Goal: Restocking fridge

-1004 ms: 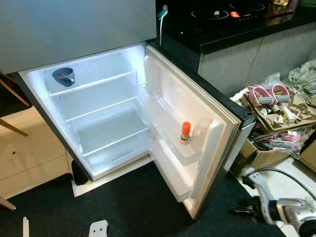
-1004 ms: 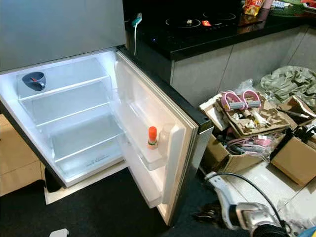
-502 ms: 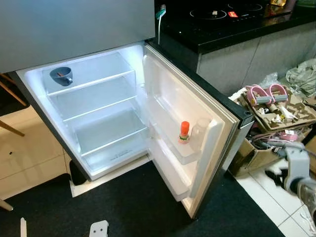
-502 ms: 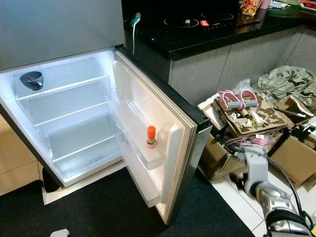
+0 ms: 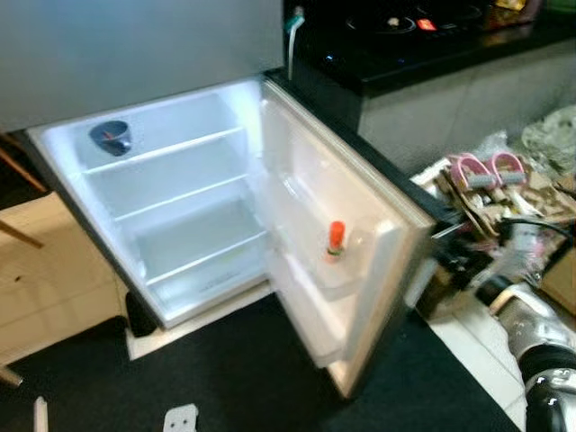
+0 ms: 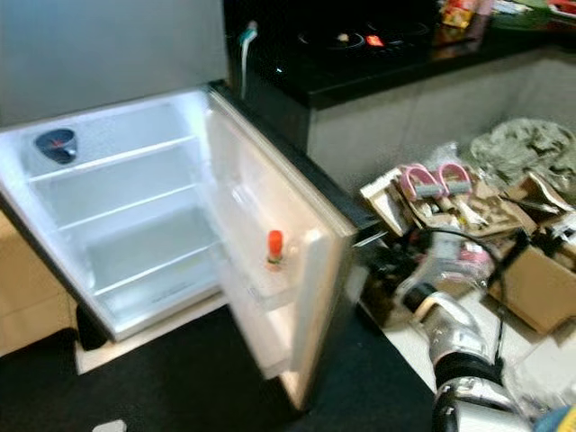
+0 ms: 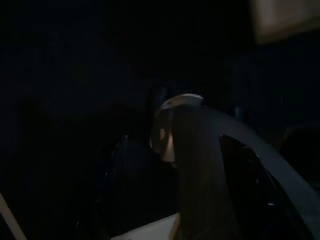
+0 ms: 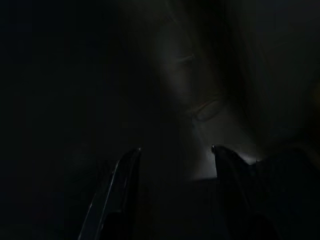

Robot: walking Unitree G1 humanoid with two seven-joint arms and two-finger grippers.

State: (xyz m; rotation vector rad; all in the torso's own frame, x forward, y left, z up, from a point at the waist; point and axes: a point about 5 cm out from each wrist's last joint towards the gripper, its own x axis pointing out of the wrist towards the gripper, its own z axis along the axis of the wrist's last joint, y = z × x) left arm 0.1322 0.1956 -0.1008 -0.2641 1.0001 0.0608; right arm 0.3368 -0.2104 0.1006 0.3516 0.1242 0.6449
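**Fridge open and nearly bare, right arm at the door's outer edge**

With its door [image 5: 360, 261] swung wide, the fridge [image 5: 171, 216] shows three lit shelves that are almost bare, which fits a restocking job barely begun. A dark blue mug [image 5: 110, 137] sits at the back left of the top shelf, with something small and reddish inside it that is too blurred to name. The two lower shelves hold nothing I can make out. In the door's middle rack stands a small bottle with an orange cap [image 5: 335, 240], and a pale, clear container [image 5: 360, 247] seems to stand just beside it.

To the right of the fridge, on the floor below the black counter [image 5: 423, 45], open cardboard boxes [image 6: 450, 211] hold jumbled items, among them a pink looped thing [image 6: 432, 180]; these may be the stock to load, though I cannot tell.

The right gripper [image 6: 391, 261] is reaching toward the outer edge of the door, probably to steady it or on its way to the boxes. In the dark right wrist view its two fingers [image 8: 122, 175] stand apart with nothing between them. The left gripper hangs idle in shadow; I cannot tell its state.
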